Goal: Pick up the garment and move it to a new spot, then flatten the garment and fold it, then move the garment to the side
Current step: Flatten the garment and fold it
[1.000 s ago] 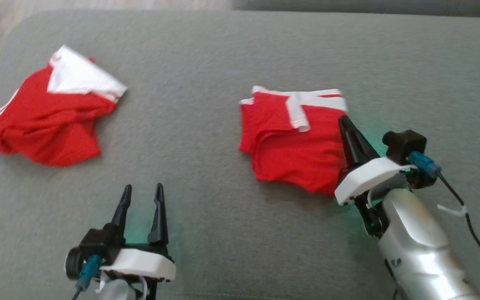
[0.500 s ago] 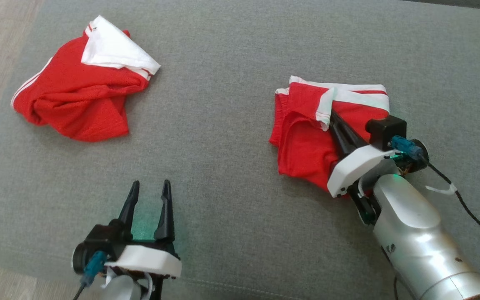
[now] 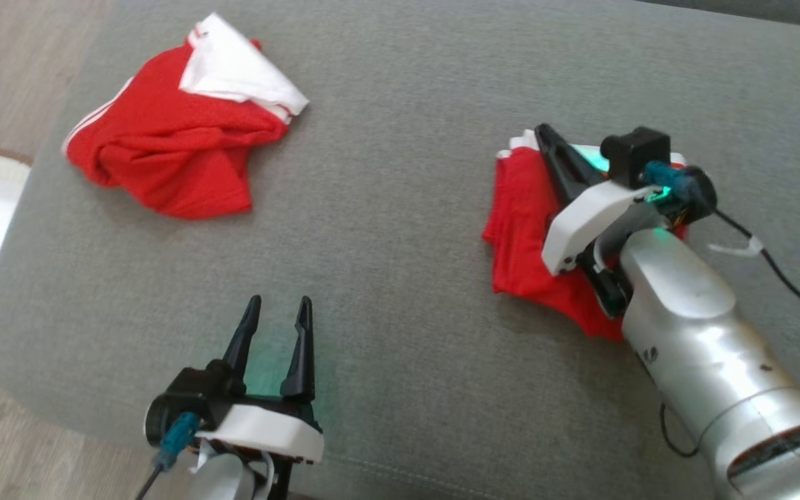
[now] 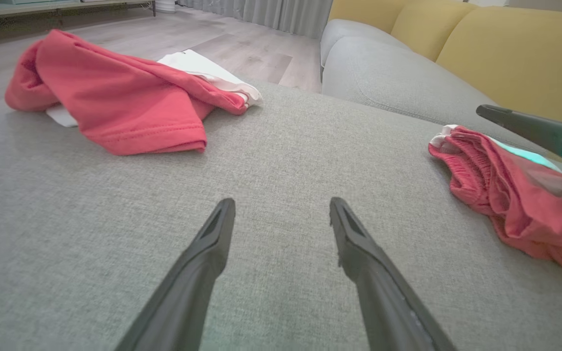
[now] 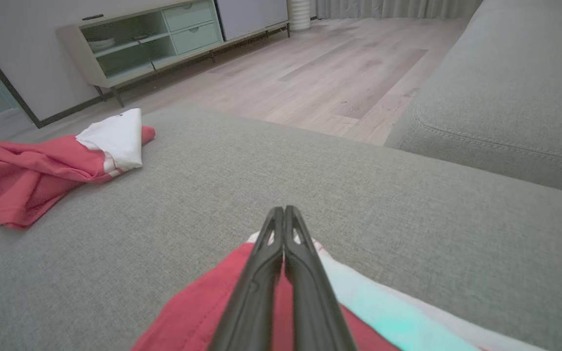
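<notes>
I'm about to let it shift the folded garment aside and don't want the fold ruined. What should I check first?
1. Left tool open, holding nothing: ok.
2. Right tool shut, lying over folded garment: ok.
3. Right tool actually pinching cloth: cannot tell.
4. Folded garment wholly on cushion: ok.
5. Crumpled garment well apart from it: ok.
6. Fold neat under the arm: cannot tell.

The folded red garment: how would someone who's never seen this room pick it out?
Look at the wide grey cushion. On its right side lies the folded red garment, under the shut right claw. Unlike the crumpled red garment at far left, it lies folded flat, not bunched up.
</notes>
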Tool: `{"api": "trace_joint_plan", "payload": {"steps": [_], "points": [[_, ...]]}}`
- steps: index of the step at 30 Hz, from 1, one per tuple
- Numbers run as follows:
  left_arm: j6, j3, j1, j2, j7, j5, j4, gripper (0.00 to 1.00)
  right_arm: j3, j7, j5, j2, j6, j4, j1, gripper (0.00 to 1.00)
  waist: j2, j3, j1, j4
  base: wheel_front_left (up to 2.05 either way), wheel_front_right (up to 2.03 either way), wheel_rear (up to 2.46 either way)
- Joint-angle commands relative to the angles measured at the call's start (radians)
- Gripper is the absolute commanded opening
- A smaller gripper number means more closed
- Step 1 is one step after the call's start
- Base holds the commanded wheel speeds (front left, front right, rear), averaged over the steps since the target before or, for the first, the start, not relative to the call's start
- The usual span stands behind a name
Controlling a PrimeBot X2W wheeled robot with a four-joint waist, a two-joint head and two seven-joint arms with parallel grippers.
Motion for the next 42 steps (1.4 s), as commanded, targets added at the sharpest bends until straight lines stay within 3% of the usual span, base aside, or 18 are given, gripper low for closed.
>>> {"api": "trace_joint_plan", "payload": {"steps": [1, 7, 15, 16, 17, 18, 23, 30, 42], "points": [[0.002, 0.021, -0.035, 0.012, -0.006, -0.009, -0.022, 1.00, 0.005, -0.002, -0.001, 0.018, -0.001, -0.010, -0.032, 0.00, 0.0000, 0.003, 0.0000, 0.015, 0.00, 0.00, 0.00], [0.017, 0.035, -0.032, 0.012, -0.006, -0.009, -0.031, 1.00, -0.031, -0.012, 0.013, 0.018, -0.001, 0.002, -0.037, 0.00, 0.0000, -0.010, 0.0000, -0.003, 0.00, 0.00, 0.00], [0.021, 0.111, -0.027, 0.012, -0.006, 0.047, -0.043, 1.00, -0.200, -0.015, -0.017, 0.018, -0.001, -0.156, 0.114, 0.00, 0.0000, -0.060, 0.0000, -0.136, 0.00, 0.00, 0.00], [0.021, 0.124, -0.027, 0.012, -0.006, 0.056, -0.043, 1.00, -0.219, -0.015, -0.032, 0.018, -0.001, -0.179, 0.138, 0.36, 0.0000, -0.068, 0.0000, -0.157, 0.00, 0.00, 0.00], [0.019, 0.136, -0.027, 0.012, -0.006, 0.065, -0.042, 1.00, -0.243, -0.015, -0.045, 0.018, -0.001, -0.199, 0.163, 0.91, 0.0000, -0.074, 0.0000, -0.174, 0.00, 0.00, 0.00], [0.017, 0.150, -0.026, 0.012, -0.006, 0.073, -0.042, 1.00, -0.263, -0.015, -0.054, 0.018, -0.001, -0.220, 0.188, 1.00, 0.0000, -0.080, 0.0000, -0.193, 0.00, 0.00, 0.00], [0.011, 0.205, -0.015, 0.012, -0.006, 0.118, -0.039, 1.00, -0.344, -0.015, -0.101, 0.018, -0.001, -0.329, 0.301, 1.00, 0.0000, -0.108, 0.0000, -0.263, 0.00, 0.00, 0.00], [0.012, 0.249, 0.014, 0.012, -0.006, 0.139, -0.033, 1.00, -0.383, -0.015, -0.104, 0.018, -0.001, -0.433, 0.419, 1.00, 0.0000, -0.141, 0.0000, -0.318, 0.00, 0.00, 0.00], [0.024, 0.288, 0.121, 0.012, -0.006, 0.156, -0.040, 1.00, -0.365, -0.015, -0.074, 0.018, -0.001, -0.475, 0.569, 1.00, 0.0000, -0.220, 0.0000, -0.361, 0.00, 0.00, 0.00]]}}
